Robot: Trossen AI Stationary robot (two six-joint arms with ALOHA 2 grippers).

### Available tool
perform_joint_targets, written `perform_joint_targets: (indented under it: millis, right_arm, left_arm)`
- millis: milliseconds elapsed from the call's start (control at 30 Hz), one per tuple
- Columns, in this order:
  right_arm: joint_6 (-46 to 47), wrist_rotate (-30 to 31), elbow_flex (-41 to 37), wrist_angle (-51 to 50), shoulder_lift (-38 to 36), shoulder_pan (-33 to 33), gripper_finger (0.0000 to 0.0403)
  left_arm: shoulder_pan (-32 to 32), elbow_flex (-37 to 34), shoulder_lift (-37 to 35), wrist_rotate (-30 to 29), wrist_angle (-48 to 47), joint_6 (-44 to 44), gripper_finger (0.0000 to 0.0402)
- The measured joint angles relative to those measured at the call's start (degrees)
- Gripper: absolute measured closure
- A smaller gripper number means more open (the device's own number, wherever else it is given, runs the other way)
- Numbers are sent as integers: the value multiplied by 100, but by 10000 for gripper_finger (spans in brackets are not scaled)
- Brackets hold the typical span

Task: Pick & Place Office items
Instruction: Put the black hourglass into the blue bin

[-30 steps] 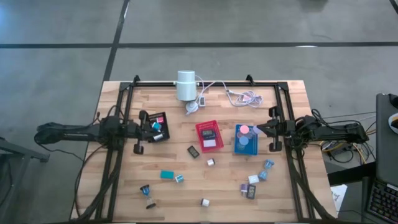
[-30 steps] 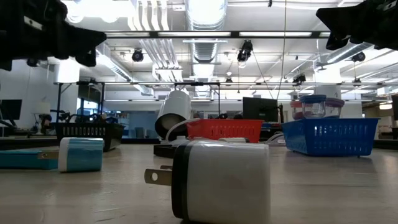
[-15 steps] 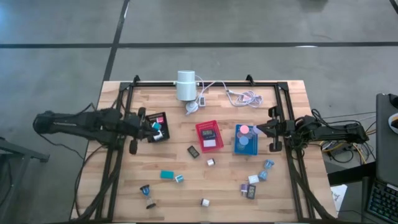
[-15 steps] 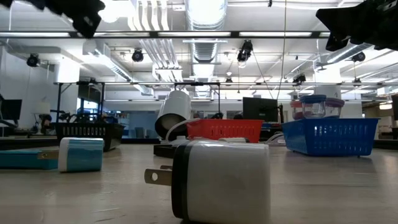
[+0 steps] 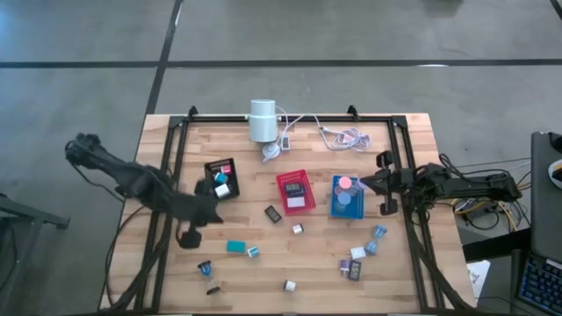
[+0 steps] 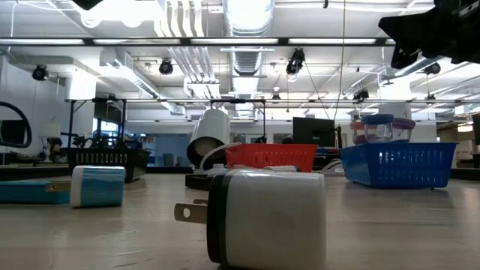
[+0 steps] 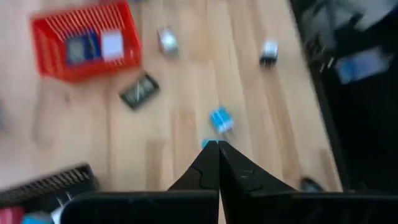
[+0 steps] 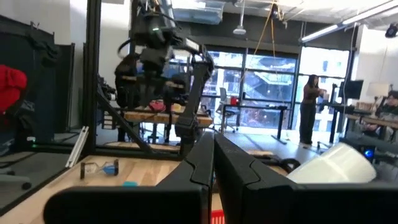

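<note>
Teal block (image 5: 235, 247) lies loose on the bench (image 5: 263, 263), just beyond the left tool (image 5: 206, 211), fingers pressed together, empty. Step: approach. Next: spread, descend. Right tool (image 5: 384, 183) parked beside blue tray (image 5: 335, 209), also closed.

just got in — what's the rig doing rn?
Sorting small office items into trays. The left gripper is shut and empty, over the table between the black tray and a teal block. The right gripper, also shut and empty, waits beside the blue tray. The red tray holds a few pieces; about a dozen more lie loose on the table.
</note>
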Motion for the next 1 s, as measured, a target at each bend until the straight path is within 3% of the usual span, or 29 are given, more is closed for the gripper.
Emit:
perform_joint_targets:
  millis: [200, 533, 767, 1000]
  right_arm:
    - [356, -7, 0, 4, 280, 0, 394]
    - [484, -6, 0, 243, 823, 0, 394]
    - [460, -2, 0, 563, 1122, 0, 394]
    - [469, -2, 0, 666, 1313, -1, 394]
  left_arm:
    - [-897, 30, 1257, 384, 253, -487, 352]
    - [-1558, 721, 2901, 683, -334, -752, 204]
    - [-2062, 1007, 3316, 676, -1098, 425, 128]
    - [-2305, 648, 3388, 480, -845, 787, 121]
